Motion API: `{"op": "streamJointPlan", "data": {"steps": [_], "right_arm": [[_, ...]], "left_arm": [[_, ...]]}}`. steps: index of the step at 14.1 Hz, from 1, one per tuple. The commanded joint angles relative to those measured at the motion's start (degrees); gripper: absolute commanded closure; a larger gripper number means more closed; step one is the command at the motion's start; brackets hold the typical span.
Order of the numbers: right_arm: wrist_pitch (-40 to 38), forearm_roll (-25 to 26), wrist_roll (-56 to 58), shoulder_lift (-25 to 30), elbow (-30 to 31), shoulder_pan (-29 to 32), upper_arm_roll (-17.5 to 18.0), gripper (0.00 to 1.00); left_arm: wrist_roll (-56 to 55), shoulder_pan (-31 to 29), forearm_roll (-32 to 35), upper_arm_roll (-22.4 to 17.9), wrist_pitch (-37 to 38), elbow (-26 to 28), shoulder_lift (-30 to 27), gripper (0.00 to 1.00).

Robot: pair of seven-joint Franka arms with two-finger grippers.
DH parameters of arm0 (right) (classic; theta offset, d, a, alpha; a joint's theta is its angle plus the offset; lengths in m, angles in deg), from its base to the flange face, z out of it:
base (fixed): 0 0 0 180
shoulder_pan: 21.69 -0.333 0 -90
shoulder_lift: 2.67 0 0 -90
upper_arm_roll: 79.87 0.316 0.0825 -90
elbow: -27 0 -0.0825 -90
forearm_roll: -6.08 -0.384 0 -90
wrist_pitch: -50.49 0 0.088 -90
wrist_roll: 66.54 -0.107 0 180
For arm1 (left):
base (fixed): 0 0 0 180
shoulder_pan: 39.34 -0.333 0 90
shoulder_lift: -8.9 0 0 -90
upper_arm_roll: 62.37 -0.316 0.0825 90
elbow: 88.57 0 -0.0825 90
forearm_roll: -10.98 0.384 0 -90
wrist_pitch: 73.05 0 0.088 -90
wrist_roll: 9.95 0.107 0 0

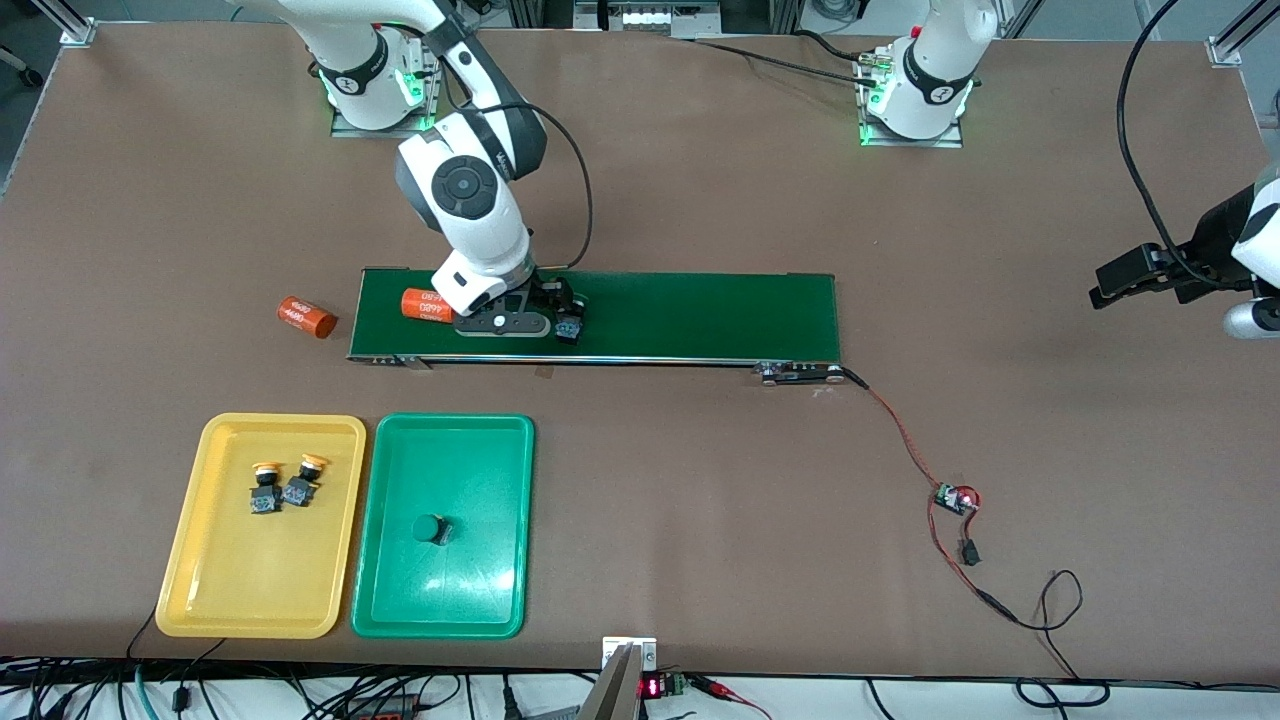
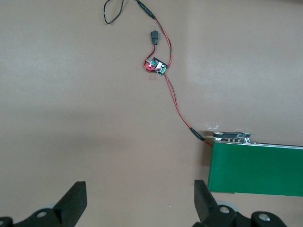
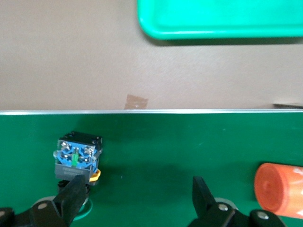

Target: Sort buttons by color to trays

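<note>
Green button point(image 3: 75, 158) lies on the conveyor belt point(image 1: 700, 310), at 9 o'clock of the right gripper point(image 3: 135, 198); jaws open. Left gripper point(image 2: 137, 201) waits over the counter point(image 1: 700, 480), jaws open.

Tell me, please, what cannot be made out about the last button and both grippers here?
- Button on the belt: its cap is hidden under the right gripper finger in the right wrist view; the front view shows only its dark body.
- Left gripper: cut off by the front view's edge, open over bare table.
</note>
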Motion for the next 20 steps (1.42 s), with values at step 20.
{"op": "streamJointPlan", "data": {"steps": [20], "right_arm": [[-2.1,-5.31,1.32,-3.71,-3.05,0.28,0.38,0.04]], "left_arm": [[1.02,-0.01,1.5,0.27,-0.63,0.57,-0.76,0.0]]}}
